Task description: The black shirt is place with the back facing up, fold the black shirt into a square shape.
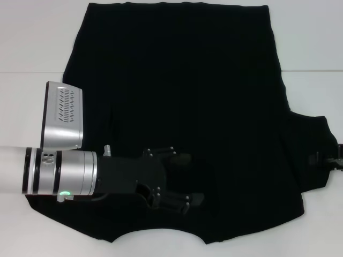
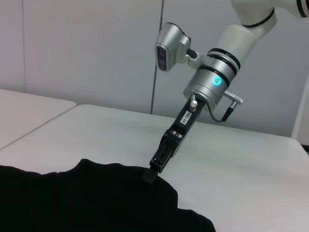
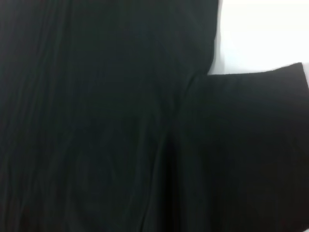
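Head view: the shirt (image 1: 182, 107) is seen spread flat on the white desk (image 1: 32, 43), covering most of its middle, with its straight hem at the far edge and the curved neckline at the near edge. No lettering is seen on the upper side. One sleeve (image 1: 311, 155) is laid out toward the robot's right; the left side appears already folded inward, though black on black makes the fold line hard to confirm.

The left claw (image 1: 185, 182) is held over the near-left part of the shirt, close to the neckline, its fingers spread apart with nothing between them. Contact with the fabric cannot be judged.

The right claw (image 1: 328, 159) is seen at the right edge of the frame, at the outer end of the sleeve. In the left wrist view the right claw (image 2: 150, 175) is angled down steeply, its tips still apart on the sleeve edge (image 2: 159, 186), which is raised slightly off the desk (image 2: 241, 164).

Right wrist view: the shirt (image 3: 96, 121) and sleeve (image 3: 246, 145) fill the frame.
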Available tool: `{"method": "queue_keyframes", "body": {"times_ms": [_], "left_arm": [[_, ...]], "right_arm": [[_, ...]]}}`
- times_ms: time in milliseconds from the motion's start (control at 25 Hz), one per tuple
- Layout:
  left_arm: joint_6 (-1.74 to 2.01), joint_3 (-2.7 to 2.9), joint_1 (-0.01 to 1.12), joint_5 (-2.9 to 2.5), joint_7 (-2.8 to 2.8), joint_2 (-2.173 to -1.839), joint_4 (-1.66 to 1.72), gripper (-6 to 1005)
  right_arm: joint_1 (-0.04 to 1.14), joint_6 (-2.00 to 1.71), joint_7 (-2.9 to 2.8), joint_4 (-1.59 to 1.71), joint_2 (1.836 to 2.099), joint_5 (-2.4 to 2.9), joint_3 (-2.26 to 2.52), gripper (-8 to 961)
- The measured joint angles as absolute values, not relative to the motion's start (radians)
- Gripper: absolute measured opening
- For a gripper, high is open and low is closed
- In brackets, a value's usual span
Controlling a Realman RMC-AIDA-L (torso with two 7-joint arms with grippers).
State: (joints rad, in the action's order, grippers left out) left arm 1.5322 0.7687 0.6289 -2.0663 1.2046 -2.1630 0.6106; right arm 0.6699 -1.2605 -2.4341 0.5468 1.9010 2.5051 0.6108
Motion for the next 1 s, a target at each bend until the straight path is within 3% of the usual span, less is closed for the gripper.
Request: {"method": "queue_keyframes", "body": {"times_ms": [320,440,640,1000], "left_arm": [[1.528,0.771,0.629,-2.066,1.208,-2.163,0.612,949],[1.528,0.771,0.629,-2.064,1.211,-2.163,0.612,949],[1.534,0.769,0.629,-2.061,1.227,-2.163,0.612,949],[1.539,0.766,0.629,-2.059,1.247,-2.166,0.605,949]], "right_arm": [[0.663,-1.261,-2.434,0.551,1.903,2.504,0.606,527],[0.659,-1.258,-2.428,0.553,1.903,2.503,0.601,282],[0.649,-1.238,-2.394,0.554,1.898,2.499,0.579,55],[0.634,-1.229,-2.281,0.556,1.890,2.499,0.475,12]]}}
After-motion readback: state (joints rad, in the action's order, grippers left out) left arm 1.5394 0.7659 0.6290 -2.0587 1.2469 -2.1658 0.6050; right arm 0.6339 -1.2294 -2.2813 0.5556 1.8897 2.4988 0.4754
